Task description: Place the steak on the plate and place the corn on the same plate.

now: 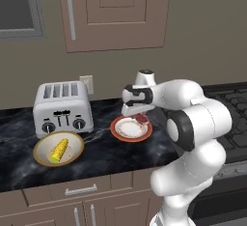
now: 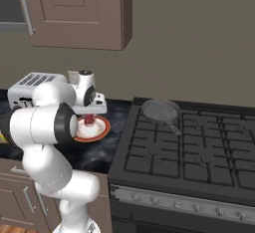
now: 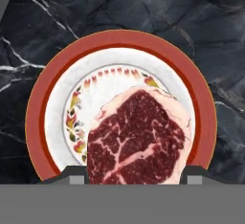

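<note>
Right now the jaws [image 1: 142,118] are clamped on the steak [image 3: 136,139], holding it directly above the orange-rimmed plate [image 3: 36,108] on the dark marble tabletop [image 3: 143,7]. From the hand camera the meat hangs only slightly off the centre of the plate, inside the rim, so if it is let go here it should land on the plate. The corn [image 1: 59,150] lies in a tan-rimmed bowl [image 1: 75,138] well off to the jaws' side, just in front of the toaster [image 1: 61,108]. A careless swing toward it could knock that toaster.
</note>
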You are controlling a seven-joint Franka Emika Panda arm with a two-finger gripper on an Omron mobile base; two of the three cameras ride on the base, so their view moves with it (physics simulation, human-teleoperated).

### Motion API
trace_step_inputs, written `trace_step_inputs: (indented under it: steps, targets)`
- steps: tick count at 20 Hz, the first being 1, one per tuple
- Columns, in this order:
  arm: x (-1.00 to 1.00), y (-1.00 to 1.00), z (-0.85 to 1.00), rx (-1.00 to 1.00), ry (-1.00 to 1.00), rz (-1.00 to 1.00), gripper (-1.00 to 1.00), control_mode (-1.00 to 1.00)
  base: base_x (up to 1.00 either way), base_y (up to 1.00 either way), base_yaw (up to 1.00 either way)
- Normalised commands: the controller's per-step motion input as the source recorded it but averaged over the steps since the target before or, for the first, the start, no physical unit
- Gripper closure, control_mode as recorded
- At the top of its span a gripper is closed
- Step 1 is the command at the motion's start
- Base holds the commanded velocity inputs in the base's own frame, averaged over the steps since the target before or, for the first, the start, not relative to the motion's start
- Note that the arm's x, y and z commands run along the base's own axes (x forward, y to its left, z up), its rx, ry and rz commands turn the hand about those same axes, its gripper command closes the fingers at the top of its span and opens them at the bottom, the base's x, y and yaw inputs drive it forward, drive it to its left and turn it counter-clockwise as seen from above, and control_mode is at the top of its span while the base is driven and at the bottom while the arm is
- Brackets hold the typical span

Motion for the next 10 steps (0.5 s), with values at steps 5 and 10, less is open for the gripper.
trace_step_inputs:
  steps: [5,10]
  targets:
    - [0.3,-0.03,-0.28,0.0,0.0,0.0,1.0,-1.0,0.0,0.0,0.0]
    - [0.15,-0.04,-0.33,0.0,0.0,0.0,1.0,-1.0,0.0,0.0,0.0]
